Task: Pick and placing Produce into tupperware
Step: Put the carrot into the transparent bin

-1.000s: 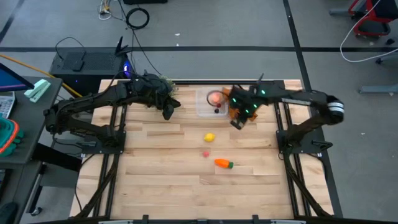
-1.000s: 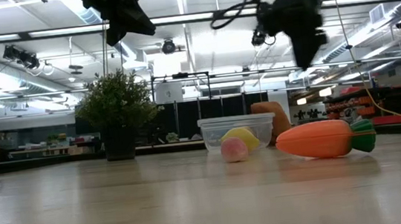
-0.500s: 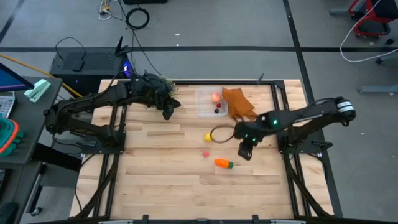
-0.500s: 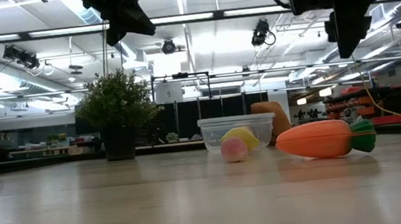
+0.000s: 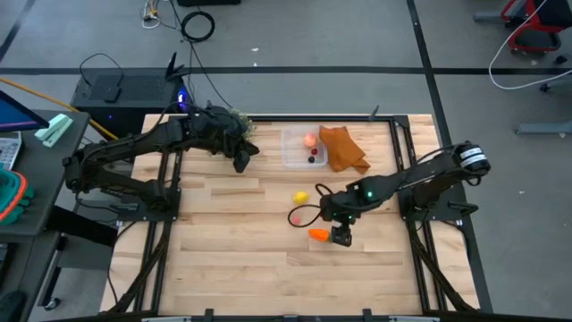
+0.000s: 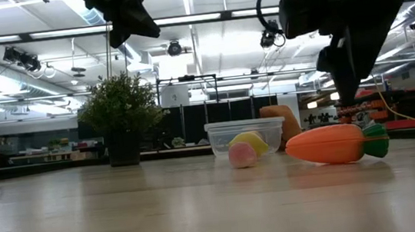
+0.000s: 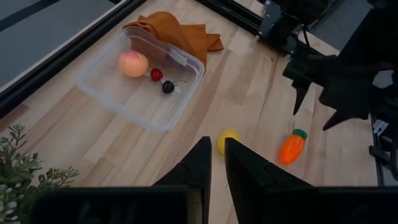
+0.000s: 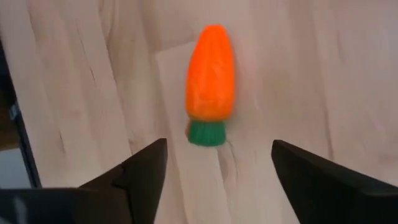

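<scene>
The right gripper point(image 5: 340, 236) hangs spread wide just above the carrot point(image 8: 210, 81), whose green top lies between its fingers point(image 8: 142, 174). The left gripper point(image 7: 214, 163), nearly closed and empty, waits beside the plant point(image 5: 237, 119). On the pale plank table point(image 5: 232, 259), the clear rounded tupperware point(image 5: 302, 148) holds a peach-coloured fruit point(image 7: 134, 63) and berries; the lemon point(image 5: 301, 197) lies near the carrot.
</scene>
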Action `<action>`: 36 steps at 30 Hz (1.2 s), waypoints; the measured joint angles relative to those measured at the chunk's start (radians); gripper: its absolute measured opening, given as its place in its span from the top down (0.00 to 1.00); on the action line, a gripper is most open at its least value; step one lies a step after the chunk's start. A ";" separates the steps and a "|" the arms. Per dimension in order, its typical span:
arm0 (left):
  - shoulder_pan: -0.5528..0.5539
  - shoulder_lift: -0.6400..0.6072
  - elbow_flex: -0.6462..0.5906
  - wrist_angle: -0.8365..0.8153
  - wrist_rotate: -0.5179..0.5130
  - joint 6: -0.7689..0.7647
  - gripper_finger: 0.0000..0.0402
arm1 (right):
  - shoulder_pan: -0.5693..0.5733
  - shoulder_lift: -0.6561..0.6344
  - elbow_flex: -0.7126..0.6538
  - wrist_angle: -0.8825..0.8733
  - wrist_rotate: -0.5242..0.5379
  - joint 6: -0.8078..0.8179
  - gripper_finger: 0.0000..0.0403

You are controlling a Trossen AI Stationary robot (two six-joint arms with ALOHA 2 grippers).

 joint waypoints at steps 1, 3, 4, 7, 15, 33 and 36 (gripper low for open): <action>0.000 0.000 0.000 -0.003 0.000 0.000 0.87 | 0.007 0.011 0.000 0.016 0.001 -0.010 0.34; 0.000 0.000 0.000 -0.006 0.000 0.001 0.87 | 0.023 0.031 0.000 0.032 0.001 -0.040 0.32; 0.000 0.000 0.000 -0.007 0.000 0.001 0.87 | 0.033 0.041 0.000 0.037 0.006 -0.058 0.32; 0.000 0.000 0.000 -0.013 0.000 0.012 0.87 | 0.064 0.074 0.000 0.049 0.036 -0.108 0.32; 0.000 0.000 0.000 -0.049 0.000 0.035 0.87 | 0.095 0.140 0.000 0.065 0.152 -0.062 0.35; 0.000 0.000 0.000 -0.064 0.001 0.087 0.87 | 0.095 0.223 0.051 0.127 0.125 0.021 0.34; 0.000 0.000 0.000 -0.064 0.001 0.087 0.87 | 0.095 0.239 0.051 0.132 0.131 0.024 0.34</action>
